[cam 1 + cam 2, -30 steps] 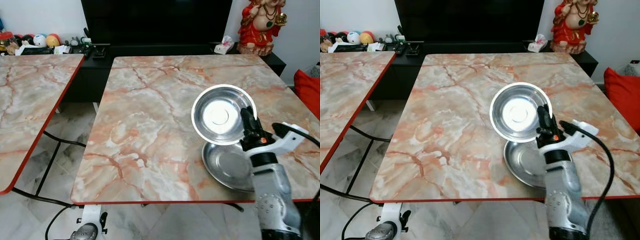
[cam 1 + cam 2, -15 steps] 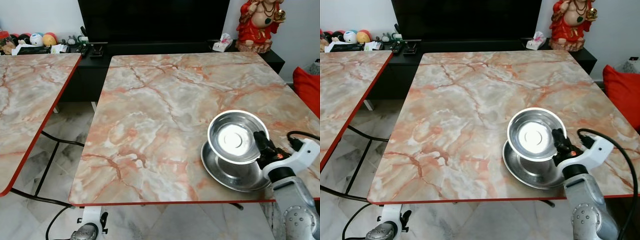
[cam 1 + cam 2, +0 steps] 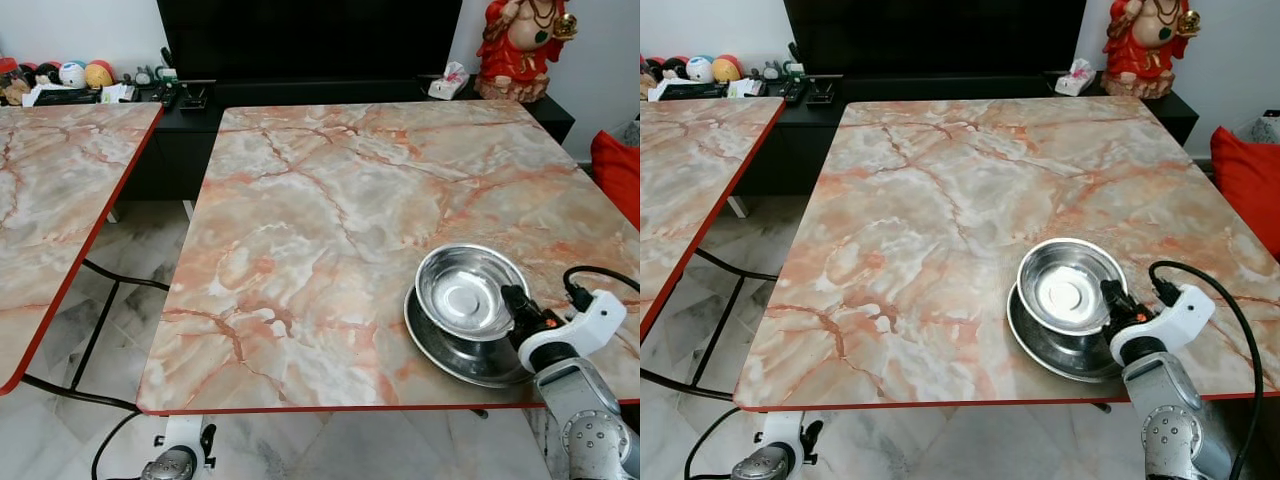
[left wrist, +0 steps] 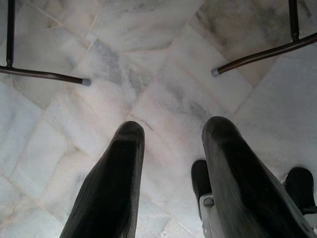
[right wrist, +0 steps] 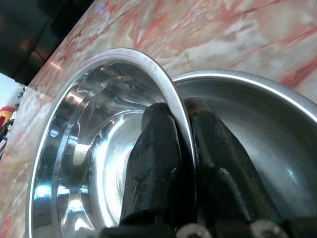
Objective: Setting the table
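Steel bowl (image 3: 470,290) pinched by right gripper (image 3: 516,308), over plate (image 3: 450,350)

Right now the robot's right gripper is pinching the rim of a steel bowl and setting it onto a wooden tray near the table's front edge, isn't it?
Not a wooden tray: it is a steel plate. The right gripper does pinch the rim of the steel bowl, which sits in that plate near the front edge of the marble table, as the right wrist view shows.

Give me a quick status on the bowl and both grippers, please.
Right gripper clamped on steel bowl rim. Bowl sitting in steel plate at near right table edge. Left gripper open, idle over the floor. Nothing in the way.
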You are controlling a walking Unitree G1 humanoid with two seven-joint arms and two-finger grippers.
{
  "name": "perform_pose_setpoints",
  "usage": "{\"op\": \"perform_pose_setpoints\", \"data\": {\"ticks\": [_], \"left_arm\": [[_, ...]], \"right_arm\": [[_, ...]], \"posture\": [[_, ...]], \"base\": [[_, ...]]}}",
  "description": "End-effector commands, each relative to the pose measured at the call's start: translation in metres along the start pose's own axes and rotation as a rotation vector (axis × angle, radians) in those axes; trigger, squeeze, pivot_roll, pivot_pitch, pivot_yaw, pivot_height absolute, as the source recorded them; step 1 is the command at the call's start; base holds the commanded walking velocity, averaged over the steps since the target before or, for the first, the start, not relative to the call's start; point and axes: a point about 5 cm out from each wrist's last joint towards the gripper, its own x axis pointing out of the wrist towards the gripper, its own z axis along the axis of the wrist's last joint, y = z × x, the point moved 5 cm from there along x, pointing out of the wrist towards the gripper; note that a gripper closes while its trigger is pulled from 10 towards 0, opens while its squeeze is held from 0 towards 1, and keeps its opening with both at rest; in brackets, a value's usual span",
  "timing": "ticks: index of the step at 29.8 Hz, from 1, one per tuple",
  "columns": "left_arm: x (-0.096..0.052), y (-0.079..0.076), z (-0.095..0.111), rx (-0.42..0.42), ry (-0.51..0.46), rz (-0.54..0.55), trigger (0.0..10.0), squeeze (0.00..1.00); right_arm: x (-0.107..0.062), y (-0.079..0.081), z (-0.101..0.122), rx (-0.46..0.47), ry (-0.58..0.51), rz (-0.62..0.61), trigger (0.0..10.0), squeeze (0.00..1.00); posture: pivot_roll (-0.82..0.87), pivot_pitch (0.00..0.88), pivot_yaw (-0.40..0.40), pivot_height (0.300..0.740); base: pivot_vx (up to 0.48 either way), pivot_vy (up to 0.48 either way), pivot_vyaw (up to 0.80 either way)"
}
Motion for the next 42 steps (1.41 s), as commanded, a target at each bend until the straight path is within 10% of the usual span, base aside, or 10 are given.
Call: {"op": "perform_pose_setpoints", "data": {"ticks": [1,42], "left_arm": [[-0.001,0.002,-0.007,0.007,0.029,0.004,10.0,0.00],[0.000,0.000,-0.006,0.005,0.030,0.000,10.0,0.00]], "right_arm": [[-0.001,-0.001,0.000,0.002,0.011,-0.007,10.0,0.00],[-0.018,0.006,0.017,-0.095,0.064,0.015,10.0,0.00]], "posture": [[-0.04,0.050,0.010,0.740],[-0.07,0.052,0.013,0.740]], "base": [[0.000,0.000,0.00],[0.000,0.000,0.00]]}}
